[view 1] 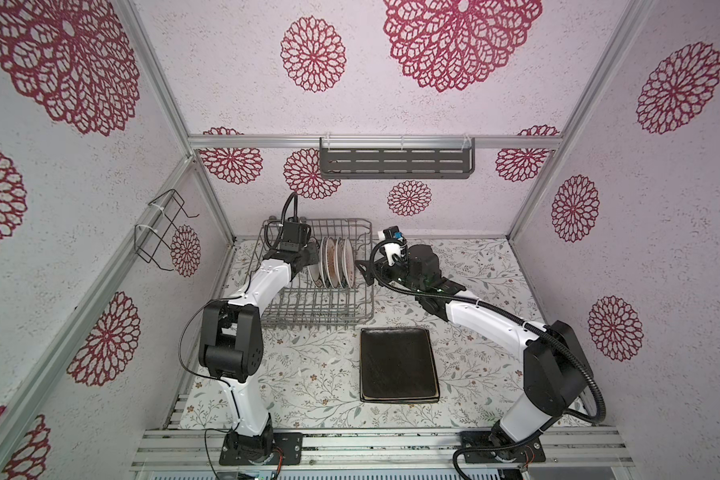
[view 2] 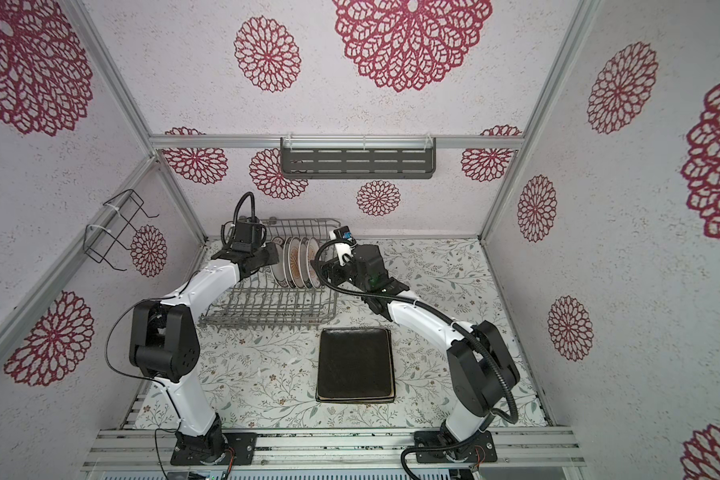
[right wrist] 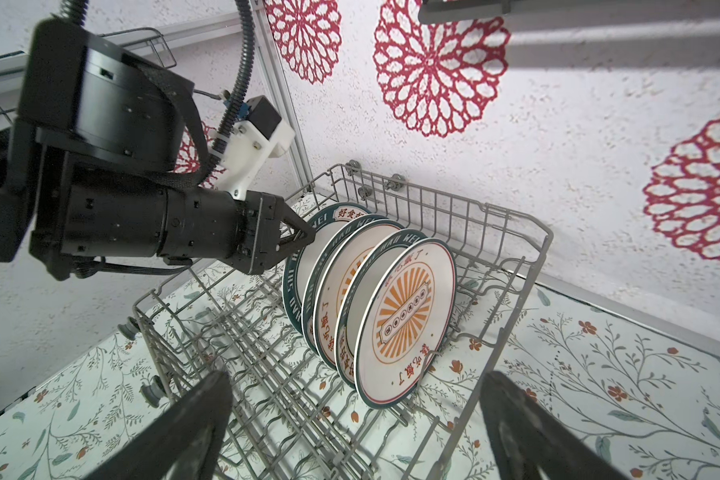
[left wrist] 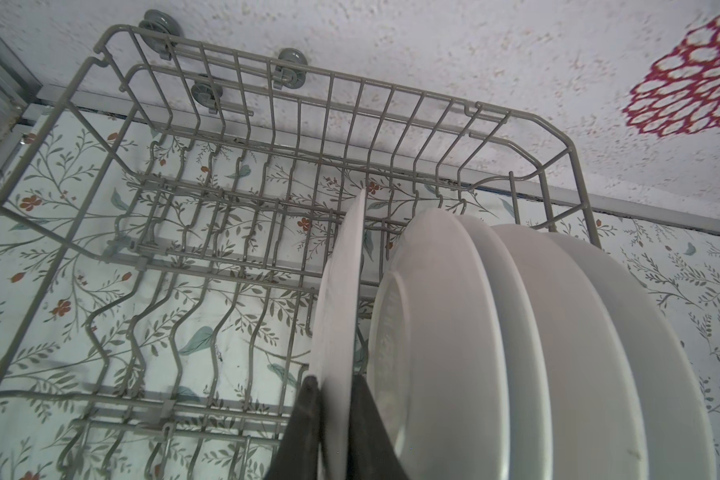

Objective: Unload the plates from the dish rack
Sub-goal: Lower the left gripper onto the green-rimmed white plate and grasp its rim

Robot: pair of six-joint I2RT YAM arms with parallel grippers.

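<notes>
The rack [view 1: 321, 320] is sitting on the bench [view 1: 308, 374], at about 11 o'clock from the bench's middle in both top views. Its far side is lying close to the back wall. Five round plates [view 1: 336, 266] are standing on edge in a row among the tines in the rack's 1 o'clock corner. In the right wrist view their faces are showing orange sunbursts and lettered rims [right wrist: 408, 316].

The left tool [left wrist: 333, 378] is reaching into the rack from 9 o'clock of the row. It is pinching the rim of the end plate [left wrist: 341, 291], the one nearest that side, with one finger [left wrist: 308, 415] pressing on each face. In the left wrist view that plate is standing a little apart from its neighbours. I cannot tell whether its lower edge is resting in the rack.

The right tool [right wrist: 356, 374] is hanging at 3 o'clock of the row, near the rack's right side, with its jaws spreading wide and gripping nothing.

The dark plate [view 1: 398, 361] is lying flat on the bench at about 5 o'clock from the rack, just beside the rack's near right corner. A paler edge is showing beneath its near side.

A shelf [view 1: 395, 164] is hanging on the back wall at 12 o'clock, and a holder [view 1: 161, 232] is hanging on the left wall at 9 o'clock.
</notes>
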